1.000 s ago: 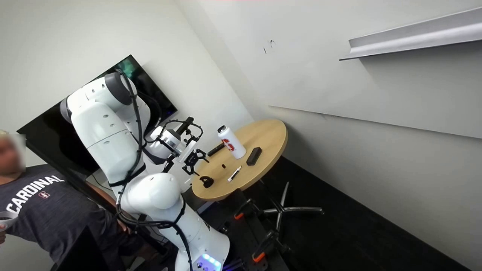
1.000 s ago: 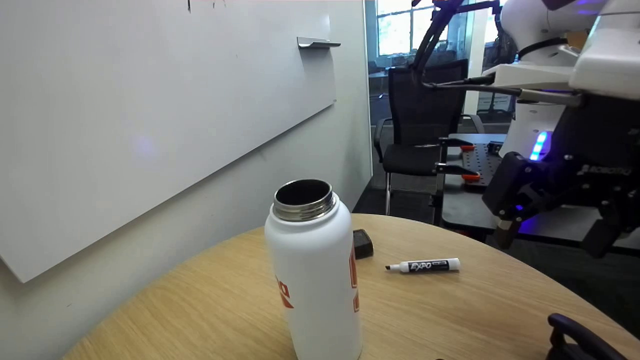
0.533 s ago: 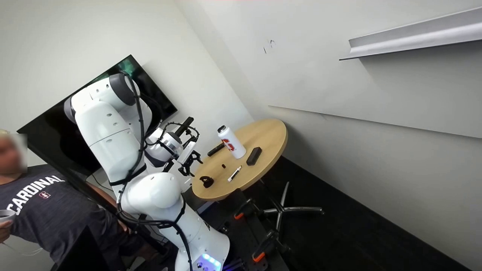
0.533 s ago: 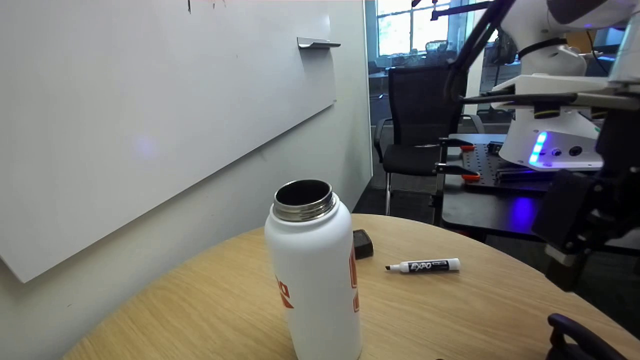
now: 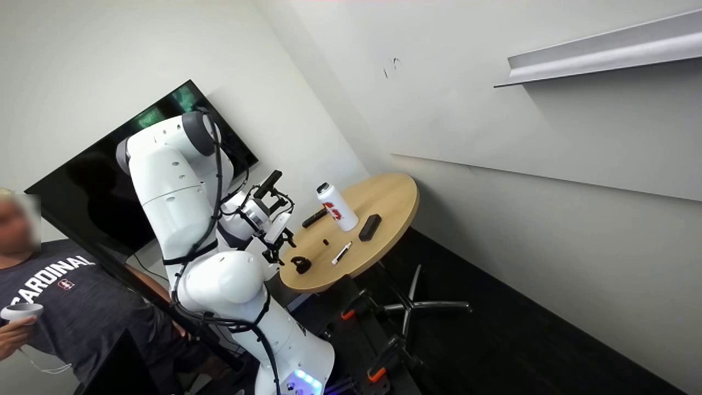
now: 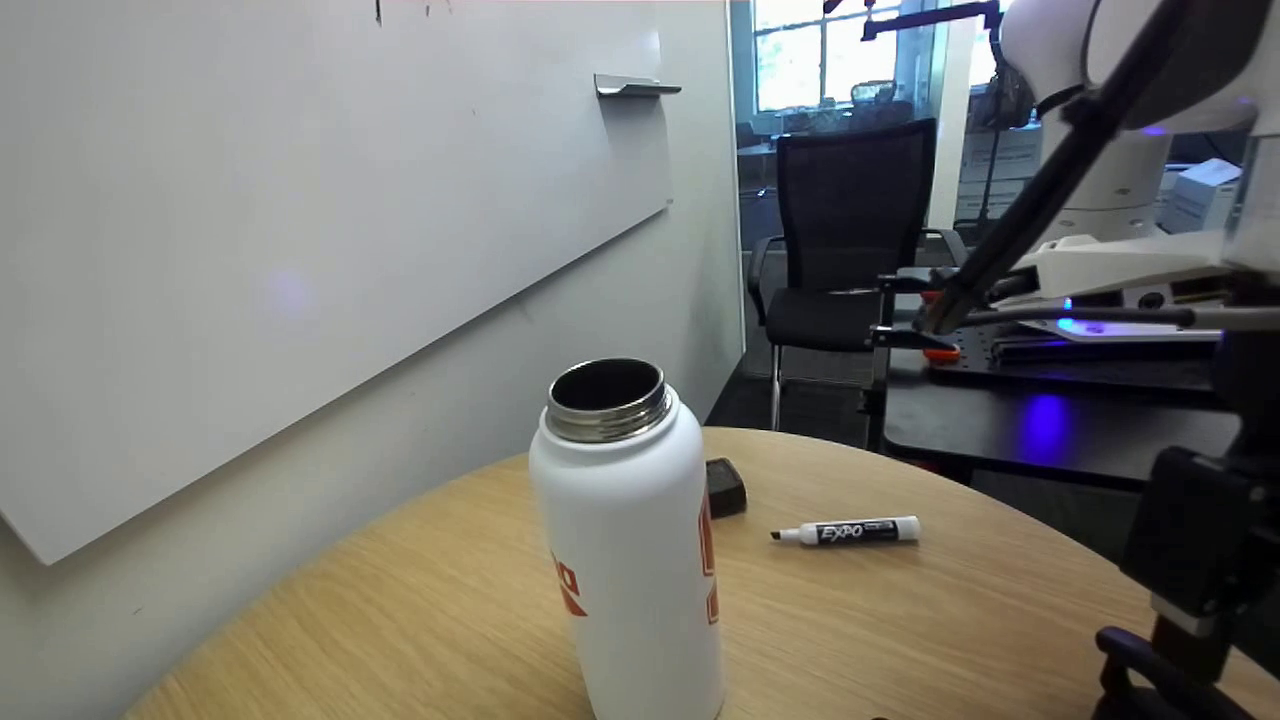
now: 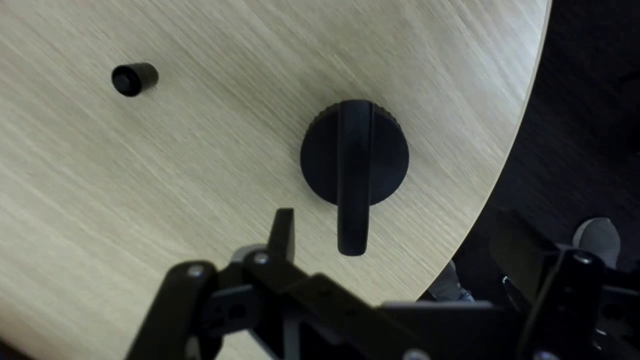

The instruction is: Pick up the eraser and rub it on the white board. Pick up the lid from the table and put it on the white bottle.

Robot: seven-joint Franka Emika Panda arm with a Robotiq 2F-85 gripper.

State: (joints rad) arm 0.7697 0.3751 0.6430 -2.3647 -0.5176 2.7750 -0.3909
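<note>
The lid is a black round cap with a loop handle on the table near its edge, seen in the wrist view [image 7: 320, 155] and in both exterior views [image 5: 301, 265] [image 6: 1140, 705]. My gripper [image 7: 400, 225] is open and empty, with its fingers apart on either side of the handle's end and not touching it. It also shows in both exterior views [image 5: 288, 254] [image 6: 1190, 640]. The white bottle [image 5: 343, 211] [image 6: 630, 570] stands upright with an open mouth. The eraser [image 5: 370, 227], a dark block, lies beyond it, partly hidden in an exterior view [image 6: 726, 488]. The white board [image 5: 521, 126] [image 6: 350, 200] bears small dark marks.
A white marker [image 5: 341, 253] [image 6: 848, 532] lies uncapped on the round wooden table [image 5: 389, 192]. A small black cap [image 7: 135, 78] lies near the lid. A dark cylinder [image 5: 314, 218] lies beside the bottle. A shelf [image 5: 603, 55] juts from the board. A person sits behind the arm.
My gripper has moved back toward the table edge where the lid lies and come lower, still open. The bottle, eraser, marker and lid have not moved.
</note>
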